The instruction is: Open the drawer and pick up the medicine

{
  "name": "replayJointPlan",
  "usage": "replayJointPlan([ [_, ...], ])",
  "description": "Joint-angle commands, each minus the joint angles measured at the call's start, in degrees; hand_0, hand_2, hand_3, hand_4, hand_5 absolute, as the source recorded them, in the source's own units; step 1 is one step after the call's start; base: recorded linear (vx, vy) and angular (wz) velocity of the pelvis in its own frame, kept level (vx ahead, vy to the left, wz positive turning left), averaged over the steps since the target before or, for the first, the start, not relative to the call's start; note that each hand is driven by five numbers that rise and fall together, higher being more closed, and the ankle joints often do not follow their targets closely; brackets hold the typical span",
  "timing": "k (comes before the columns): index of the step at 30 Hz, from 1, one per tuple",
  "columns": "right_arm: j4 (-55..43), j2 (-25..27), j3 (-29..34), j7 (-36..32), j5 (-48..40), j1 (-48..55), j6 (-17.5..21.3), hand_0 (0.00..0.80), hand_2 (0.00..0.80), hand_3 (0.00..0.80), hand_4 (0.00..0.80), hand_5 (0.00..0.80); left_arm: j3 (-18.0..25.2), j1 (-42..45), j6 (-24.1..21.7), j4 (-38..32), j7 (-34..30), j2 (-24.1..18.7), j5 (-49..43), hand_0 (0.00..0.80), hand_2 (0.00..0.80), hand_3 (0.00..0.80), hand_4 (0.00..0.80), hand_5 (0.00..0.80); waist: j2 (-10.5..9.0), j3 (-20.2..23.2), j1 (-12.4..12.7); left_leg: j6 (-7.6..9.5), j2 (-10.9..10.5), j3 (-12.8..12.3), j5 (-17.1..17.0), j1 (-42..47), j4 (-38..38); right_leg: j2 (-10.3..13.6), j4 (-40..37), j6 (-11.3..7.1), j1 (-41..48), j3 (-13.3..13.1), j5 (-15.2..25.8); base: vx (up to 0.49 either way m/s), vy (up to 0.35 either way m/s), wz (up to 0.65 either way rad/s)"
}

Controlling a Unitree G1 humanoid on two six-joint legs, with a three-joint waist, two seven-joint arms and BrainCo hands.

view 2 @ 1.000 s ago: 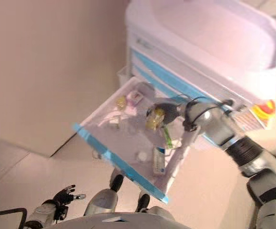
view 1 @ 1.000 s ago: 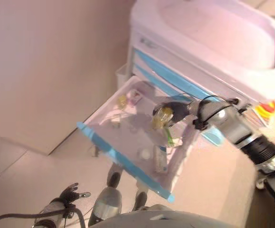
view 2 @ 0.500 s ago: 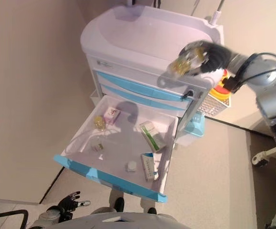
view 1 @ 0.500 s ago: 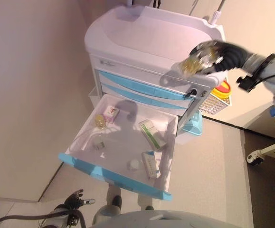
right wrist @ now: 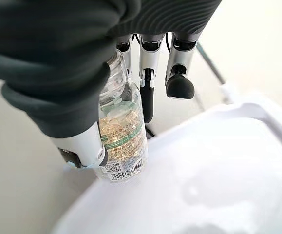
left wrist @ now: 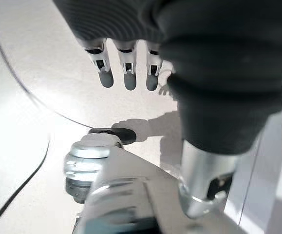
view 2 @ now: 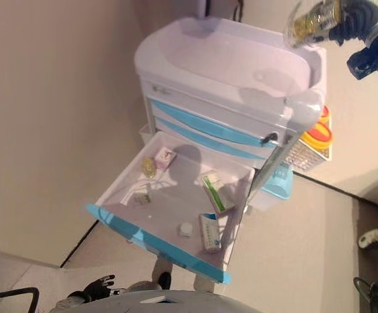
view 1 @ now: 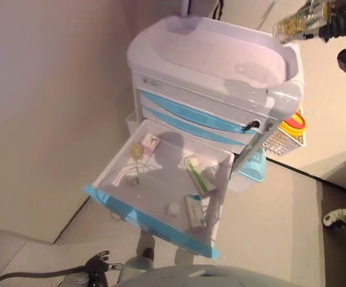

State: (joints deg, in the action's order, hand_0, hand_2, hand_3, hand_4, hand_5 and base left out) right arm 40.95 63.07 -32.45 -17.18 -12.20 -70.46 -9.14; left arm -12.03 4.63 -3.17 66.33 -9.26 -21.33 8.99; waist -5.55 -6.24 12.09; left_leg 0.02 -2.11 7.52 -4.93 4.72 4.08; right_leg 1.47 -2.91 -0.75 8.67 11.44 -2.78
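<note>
One right hand (right wrist: 82, 73) wraps its fingers round the medicine bottle (right wrist: 120, 141); drawer (view 1: 161, 197) open; left fingers (left wrist: 126, 68) apparently relaxed.

A white cart (view 1: 220, 57) with blue drawer fronts is standing on the pale floor (view 1: 268, 215). Its lowest drawer (view 1: 155, 221) is sitting pulled out, holding a small yellow bottle (view 1: 137, 152), a pink box (view 1: 151, 143), a green-striped box (view 1: 195, 173), another box (view 1: 194, 211) and a white cap (view 1: 173, 208).

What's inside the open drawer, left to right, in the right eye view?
Small yellow bottle → pink-labelled box → white round cap → green-striped box.
</note>
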Motion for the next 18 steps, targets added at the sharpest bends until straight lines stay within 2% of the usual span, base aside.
replayJointPlan([
  [1, 3.7, -0.3, -4.8, 3.7, 4.7, -11.2, -0.6, 0.800, 0.800, 0.800, 0.800, 0.800, -1.2, 0.6, 1.1, -0.7, 0.4, -5.2, 0.4, 0.000, 0.000, 0.000, 0.000, 0.000, -3.25, -1.2, 3.4, 1.83, -3.9, 2.1, 10.0, -1.1, -6.8, 1.5, 4.7, -2.37, -1.8, 1.2, 0.3, 0.050, -0.022, 0.25],
  [9, 15.0, -1.2, -10.1, 3.0, 12.6, -15.1, -4.9, 0.800, 0.800, 0.800, 0.800, 0.800, -0.8, 0.1, 0.7, -3.2, 0.6, -7.9, 1.3, 0.000, 0.000, 0.000, 0.000, 0.000, -4.54, -4.7, 7.7, 1.89, -4.3, 6.4, 9.2, -3.9, -7.2, 1.0, 4.8, -2.08, -2.8, 3.0, 0.1, 0.000, -0.054, 0.31],
  [18, 19.4, -1.2, -10.9, -5.6, 16.5, -13.8, -7.8, 0.800, 0.800, 0.800, 0.800, 0.800, 0.8, 1.9, 1.1, -4.6, 1.2, -8.8, 1.2, 0.000, 0.000, 0.000, 0.000, 0.000, -5.52, -5.9, 9.6, 1.72, -4.3, 8.2, 8.1, -3.8, -5.5, 0.4, 4.3, -2.08, -2.6, 4.0, -0.3, 0.053, -0.017, 0.20],
])
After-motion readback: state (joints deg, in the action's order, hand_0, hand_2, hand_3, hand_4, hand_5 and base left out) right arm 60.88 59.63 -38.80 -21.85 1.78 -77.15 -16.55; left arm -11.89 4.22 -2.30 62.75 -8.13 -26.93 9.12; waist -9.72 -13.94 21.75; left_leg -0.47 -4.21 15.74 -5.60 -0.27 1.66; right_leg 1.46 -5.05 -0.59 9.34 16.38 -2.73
